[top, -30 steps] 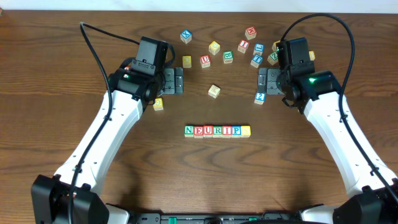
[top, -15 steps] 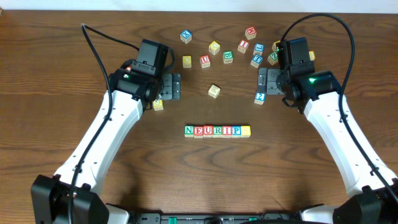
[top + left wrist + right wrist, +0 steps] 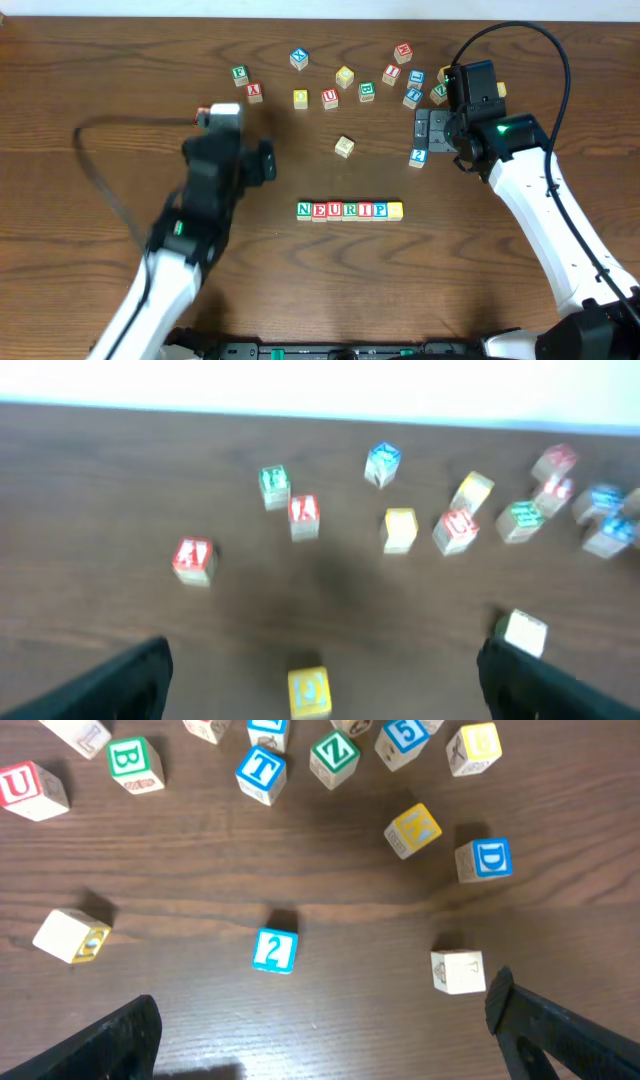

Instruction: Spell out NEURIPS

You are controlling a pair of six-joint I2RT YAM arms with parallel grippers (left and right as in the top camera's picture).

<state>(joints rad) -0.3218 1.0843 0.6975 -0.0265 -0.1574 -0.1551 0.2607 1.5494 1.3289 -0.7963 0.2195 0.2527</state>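
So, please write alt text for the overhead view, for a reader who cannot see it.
Seven small wooden letter cubes form a row mid-table: NEURIP, then a yellow-faced cube, unreadable. More loose cubes lie scattered behind; the left gripper, blurred, and right gripper flank them, empty.

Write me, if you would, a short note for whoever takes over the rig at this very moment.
Left pincer: open, empty; its arm is blurred in the overhead view.
Right pincer: open, empty, above spare cubes.
Row: seven cubes side by side mid-table, reading N E U R I P, then a yellow cube whose letter is unreadable.
Done: the word looks laid out.
Left: confirm the yellow cube shows S.
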